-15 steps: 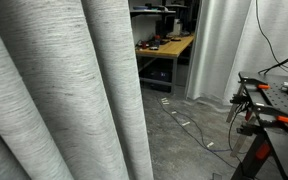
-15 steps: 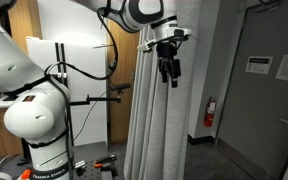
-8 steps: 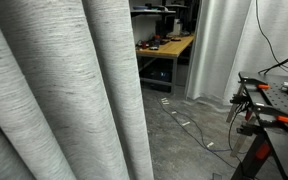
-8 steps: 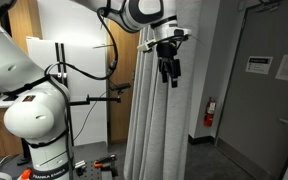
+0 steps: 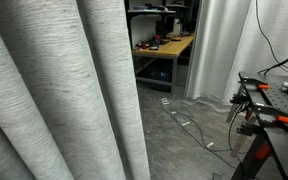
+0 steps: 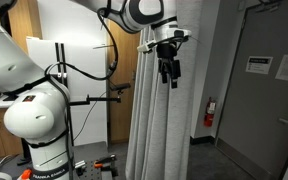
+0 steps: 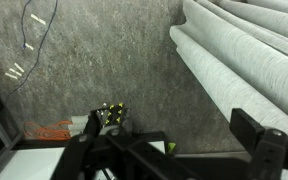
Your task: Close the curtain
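The curtain (image 5: 64, 90) is a light-grey streaky drape with deep vertical folds that fills the left half of an exterior view. It also hangs floor-length behind the arm (image 6: 154, 120), and its folds cross the top right of the wrist view (image 7: 244, 50). My gripper (image 6: 168, 72) points down, high up in front of the curtain's edge. In the wrist view the gripper (image 7: 184, 142) looks open, with only grey floor between the fingers. The right finger lies against the curtain's folds, and I cannot tell if it touches the fabric.
A wooden workbench (image 5: 169, 45) with clutter stands behind the curtain. Plain white drapes (image 5: 234, 50) hang further right. A black table with clamps (image 5: 269, 95) is at the right. Cables lie on the floor (image 7: 29, 40). A grey door (image 6: 269, 80) is beside the curtain.
The curtain's free edge has shifted slightly to the left in an exterior view. The arm and gripper show no visible movement.
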